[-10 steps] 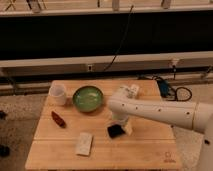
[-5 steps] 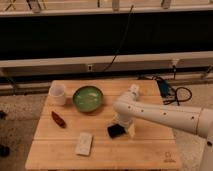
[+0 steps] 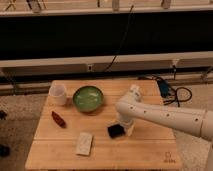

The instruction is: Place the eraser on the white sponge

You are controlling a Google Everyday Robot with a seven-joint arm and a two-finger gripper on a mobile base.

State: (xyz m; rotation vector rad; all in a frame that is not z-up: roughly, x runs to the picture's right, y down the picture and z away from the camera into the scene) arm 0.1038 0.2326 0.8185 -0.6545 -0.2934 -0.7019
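Note:
The eraser [image 3: 116, 131], a small black flat block, lies on the wooden table [image 3: 145, 152] a little right of its middle. My gripper [image 3: 127, 128] is down at the table on the eraser's right side, right against it; whether it grips the eraser I cannot tell. The white sponge [image 3: 84, 143], a flat off-white pad, lies to the eraser's front left, apart from it, near the table's front edge. My white arm [image 3: 165, 116] reaches in from the right.
A white cup [image 3: 58, 93] stands at the back left, with a green bowl [image 3: 88, 98] beside it. A dark red elongated object [image 3: 58, 119] lies at the left. Cables [image 3: 172, 92] lie on the floor behind the table's right corner.
My arm's upper joint has shifted slightly to the right and the gripper has settled lower beside the eraser. The eraser and the sponge have stayed in place.

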